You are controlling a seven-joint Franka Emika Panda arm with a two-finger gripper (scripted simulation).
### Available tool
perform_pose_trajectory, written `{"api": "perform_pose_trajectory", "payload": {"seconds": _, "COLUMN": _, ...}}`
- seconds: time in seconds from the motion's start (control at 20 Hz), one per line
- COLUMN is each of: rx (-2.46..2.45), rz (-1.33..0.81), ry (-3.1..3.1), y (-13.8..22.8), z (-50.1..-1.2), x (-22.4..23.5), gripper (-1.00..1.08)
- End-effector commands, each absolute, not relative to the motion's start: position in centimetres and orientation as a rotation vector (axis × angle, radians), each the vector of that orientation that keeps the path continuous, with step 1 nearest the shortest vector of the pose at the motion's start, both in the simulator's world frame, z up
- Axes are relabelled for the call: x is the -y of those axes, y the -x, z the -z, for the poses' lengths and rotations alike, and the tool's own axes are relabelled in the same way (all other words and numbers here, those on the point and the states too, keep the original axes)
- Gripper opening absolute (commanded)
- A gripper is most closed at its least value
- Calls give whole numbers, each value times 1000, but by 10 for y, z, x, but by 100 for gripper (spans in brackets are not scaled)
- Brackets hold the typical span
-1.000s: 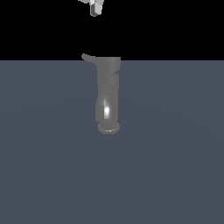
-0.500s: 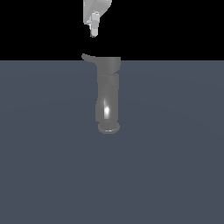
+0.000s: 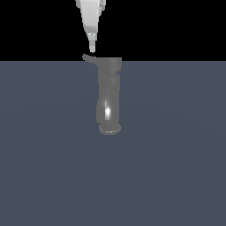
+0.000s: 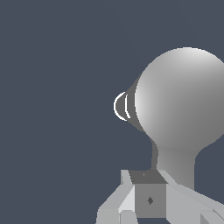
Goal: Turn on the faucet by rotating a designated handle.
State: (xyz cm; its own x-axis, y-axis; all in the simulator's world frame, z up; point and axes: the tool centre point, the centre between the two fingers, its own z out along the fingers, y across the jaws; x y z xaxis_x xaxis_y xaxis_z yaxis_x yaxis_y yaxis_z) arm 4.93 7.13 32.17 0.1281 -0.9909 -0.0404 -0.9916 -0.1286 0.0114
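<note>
Because the task is to swing the handle (image 3: 89, 58) round, the gripper (image 3: 92, 49) is sitting directly above that lever's outer end and not over the body of the faucet (image 3: 108, 95); pushing at the tip, far from the pivot, would likely give the most turning effect. The faucet is standing upright on the dark floor (image 3: 176, 154) near the middle of the exterior view, its round base flange resting flat, and the handle is sticking out from the wide top cap toward the exterior view's left. The gripper is pointing straight down, its tip looking just above the handle's end; whether it is touching cannot be told from these pictures. In the wrist view the faucet (image 4: 181, 105) is showing as a rounded grey dome seen from above, with the handle (image 4: 154, 162) running from it toward the gripper (image 4: 148, 199). The fingers are appearing as a single narrow point in the exterior view, so they are looking drawn close together, and they are holding nothing.
</note>
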Motion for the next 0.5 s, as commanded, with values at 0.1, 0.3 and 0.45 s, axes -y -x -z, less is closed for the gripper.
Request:
{"api": "perform_pose_trajectory", "payload": {"seconds": 0.1, "rx": -2151, "rz": -29, "ry": 2278, "y": -61, "z": -309, "x": -77, "gripper": -100}}
{"api": "perform_pose_trajectory", "payload": {"seconds": 0.3, "rx": -2199, "rz": -11, "ry": 2240, "y": -68, "z": -302, "x": -80, "gripper": -100}}
{"api": "perform_pose_trajectory", "payload": {"seconds": 0.45, "rx": -2218, "rz": -3, "ry": 2224, "y": -70, "z": -299, "x": -81, "gripper": -100}}
